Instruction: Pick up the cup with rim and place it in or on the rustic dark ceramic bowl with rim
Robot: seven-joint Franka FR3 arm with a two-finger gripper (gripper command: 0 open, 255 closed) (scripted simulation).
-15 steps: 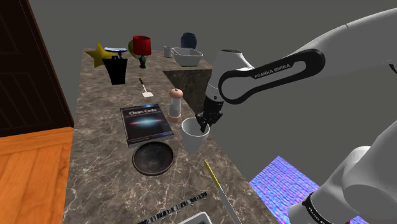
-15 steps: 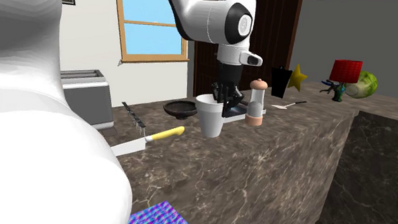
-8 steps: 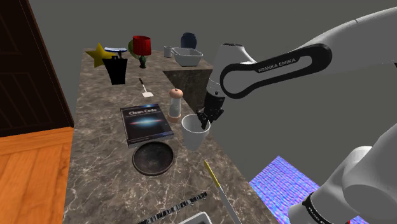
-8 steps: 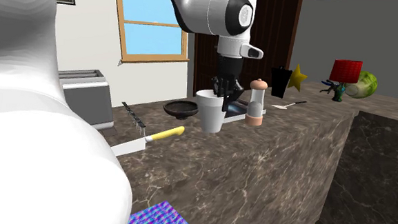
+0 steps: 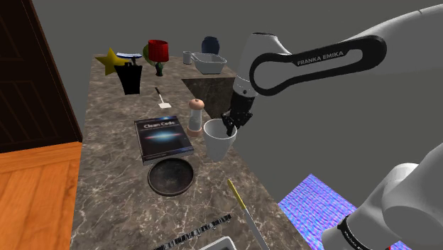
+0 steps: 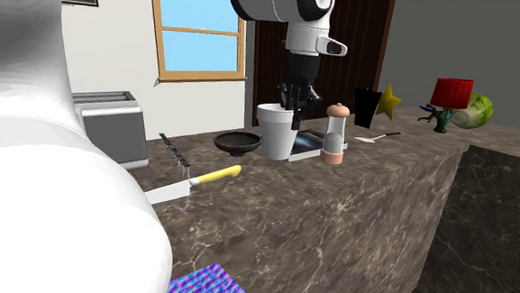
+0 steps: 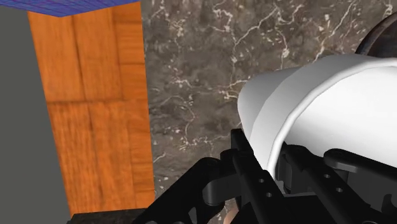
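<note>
The cup [image 5: 216, 142] has risen, jaws covering part of its rim.

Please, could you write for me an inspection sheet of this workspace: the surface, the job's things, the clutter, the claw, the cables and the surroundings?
Surface: dark marble counter, crowded at its far end.
Job's things: white cup held by its rim, apparently clear of the counter; dark bowl empty, next to the book.
Clutter: book, pepper mill, yellow-handled tool, toaster, yellow star.
Claw: claw shut on the cup's rim wall.
Cables: nothing seen.
Surroundings: wooden floor, window, blue patterned mat.
</note>
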